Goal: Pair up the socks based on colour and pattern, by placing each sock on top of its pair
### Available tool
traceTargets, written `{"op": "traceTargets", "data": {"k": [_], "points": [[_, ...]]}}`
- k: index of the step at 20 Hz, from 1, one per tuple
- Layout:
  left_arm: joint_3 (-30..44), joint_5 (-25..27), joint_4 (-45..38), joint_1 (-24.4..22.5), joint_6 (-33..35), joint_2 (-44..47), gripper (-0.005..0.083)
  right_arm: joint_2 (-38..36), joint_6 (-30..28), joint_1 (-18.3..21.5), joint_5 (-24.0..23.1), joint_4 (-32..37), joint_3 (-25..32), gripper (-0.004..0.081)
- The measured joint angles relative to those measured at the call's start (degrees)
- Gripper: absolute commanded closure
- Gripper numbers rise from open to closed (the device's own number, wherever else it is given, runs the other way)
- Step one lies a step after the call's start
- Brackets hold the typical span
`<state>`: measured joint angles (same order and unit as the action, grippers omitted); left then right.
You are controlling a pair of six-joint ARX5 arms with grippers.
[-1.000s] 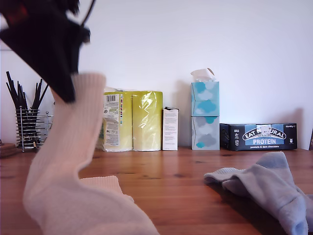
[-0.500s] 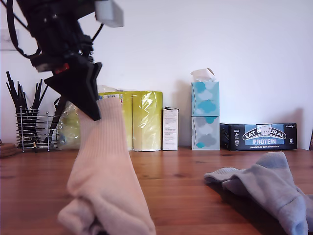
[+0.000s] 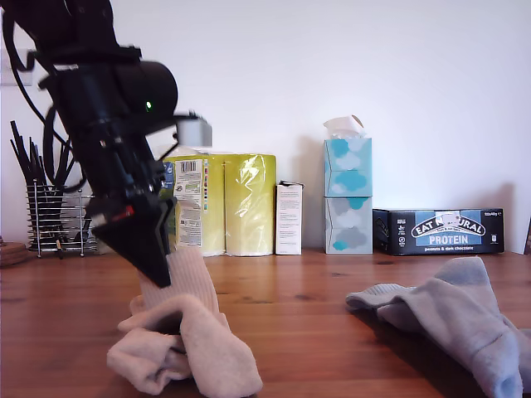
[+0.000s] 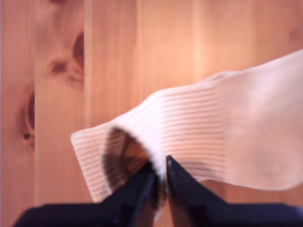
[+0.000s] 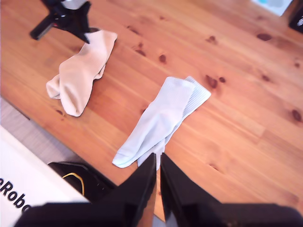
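My first gripper [image 4: 160, 182]: jaws pinched on ribbed cuff of upper beige sock [image 4: 222, 137], cuff mouth gaping beside tips. Sock's foot end slumped on lower beige sock [image 3: 141, 369], on wooden table [image 3: 299, 311] just in front of yellow paper-roll pack [image 3: 222, 203].

My second gripper [image 5: 157, 176]: jaws pressed together, nothing held, hovering high above blue-grey sock pair [image 5: 161, 120], stacked, well apart from beige heap.

Step, judged: laying beige on beige. Do well: lower cuff till fabric lies flat and aligned w/ lower sock before opening; avoid bunching, avoid dragging lower sock.
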<state>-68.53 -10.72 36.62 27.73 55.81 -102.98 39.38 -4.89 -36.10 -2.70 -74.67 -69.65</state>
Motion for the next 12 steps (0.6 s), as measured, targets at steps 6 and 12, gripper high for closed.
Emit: {"op": "traceTargets", "data": {"k": [6,12], "points": [[0.0,7.1,-3.4,-0.1,-8.6,3.3,0.0409,1.7,-0.1,0.0,0.6,0.3,0.0,0.0783],[0.0,4.5,0.6,-0.1,-26.8,16.5,0.0797,1.8,1.8,0.0,-1.5,21.2,1.0,0.0783]]}}
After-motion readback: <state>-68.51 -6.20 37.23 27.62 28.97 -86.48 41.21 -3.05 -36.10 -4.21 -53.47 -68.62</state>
